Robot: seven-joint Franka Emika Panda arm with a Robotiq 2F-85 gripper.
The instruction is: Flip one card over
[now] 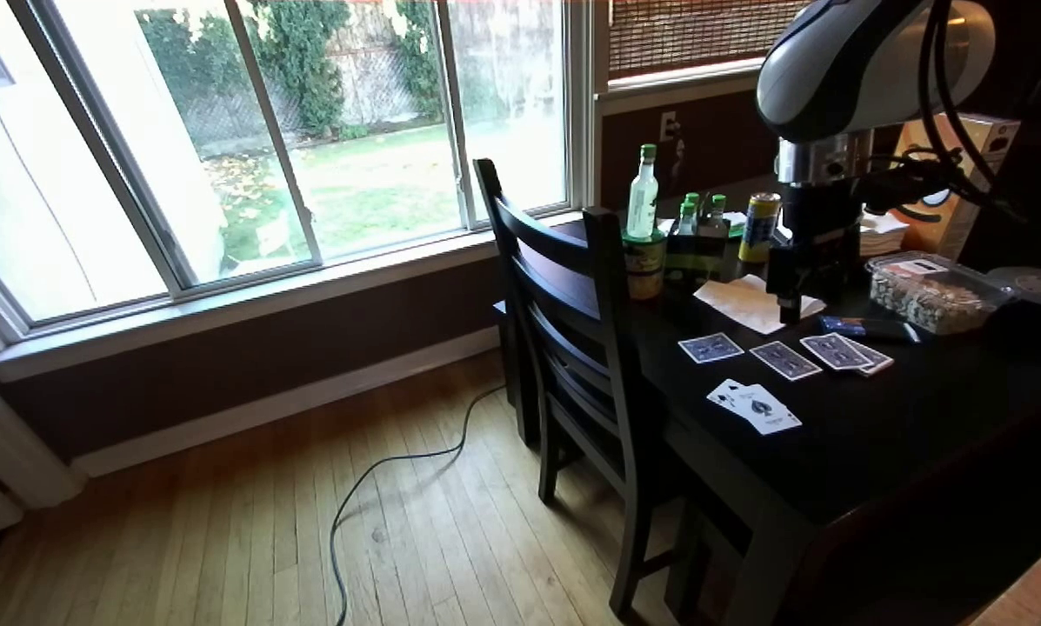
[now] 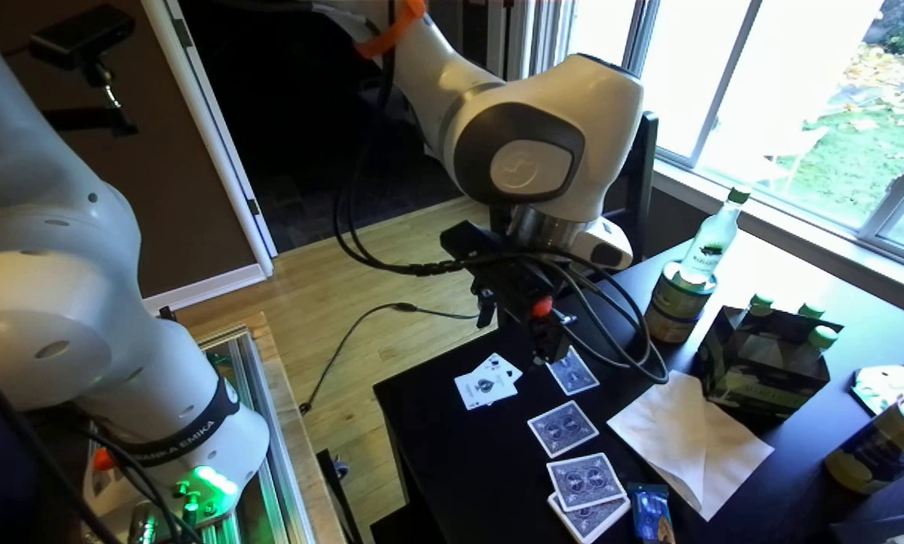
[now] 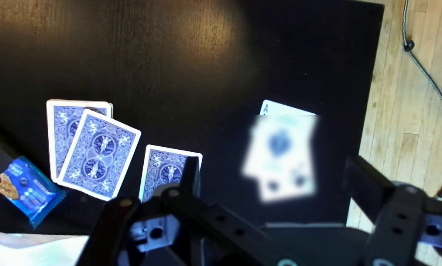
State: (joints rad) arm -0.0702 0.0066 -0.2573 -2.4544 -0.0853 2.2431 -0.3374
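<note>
Two overlapping face-up cards, an ace of spades on top (image 1: pixel 768 410), lie on the dark table; they also show in an exterior view (image 2: pixel 486 384) and blurred in the wrist view (image 3: pixel 280 159). Single face-down blue cards lie in a row: one (image 2: pixel 563 429) and one farther along (image 2: pixel 572 372), which the gripper hides in the wrist view. Another face-down card (image 3: pixel 99 157) rests askew on a face-down deck (image 3: pixel 64 122). My gripper (image 3: pixel 274 168) is open and empty, fingers wide apart, above the table. In an exterior view it (image 2: pixel 518 332) hangs near the face-up pair.
A blue wrapper (image 2: pixel 652 514) and paper napkin (image 2: pixel 678 431) lie beside the cards. A bottle (image 2: pixel 712 242) on a can (image 2: pixel 674 310), a bottle carton (image 2: pixel 761 363), a yellow can (image 1: pixel 758 228) and a clear food box (image 1: pixel 937 296) stand behind. A chair (image 1: pixel 563 287) stands at the table edge.
</note>
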